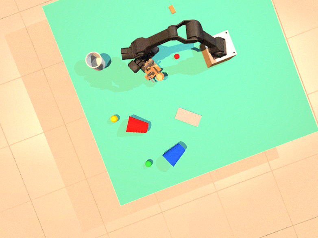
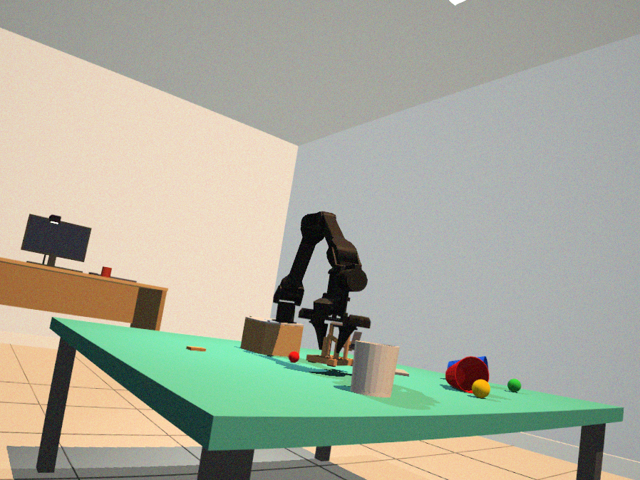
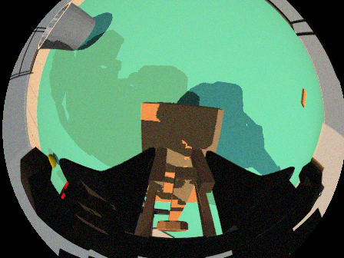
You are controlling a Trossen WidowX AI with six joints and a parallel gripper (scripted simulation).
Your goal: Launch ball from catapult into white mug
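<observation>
Catapult in my grip, held off the bench

My hand [image 1: 148, 64] [image 2: 331, 350] [image 3: 180, 153] is closed on the wooden catapult [image 1: 154, 68] [image 2: 326, 358] [image 3: 180, 127], just above the green bench [image 1: 240, 105] [image 2: 207, 382] [image 3: 153, 42]. The red ball [image 1: 176, 56] [image 2: 293, 356] lies near it, on my base's side. The white mug [image 1: 100, 65] [image 2: 374, 369] [image 3: 73, 28] stands upright on the opposite side. Farther off, a red cup [image 1: 137, 125] [image 2: 467, 372] and a blue cup [image 1: 174, 154] [image 2: 481, 358] lie tipped over, each near a small ball.

On the table [image 1: 240, 105] [image 2: 413, 426] [image 3: 269, 50], the mug [image 1: 90, 62] [image 2: 374, 369] [image 3: 70, 28] stands beyond the catapult [image 1: 151, 71] [image 2: 331, 360] [image 3: 176, 127] from the arm's base [image 1: 230, 39] [image 2: 253, 335].
</observation>
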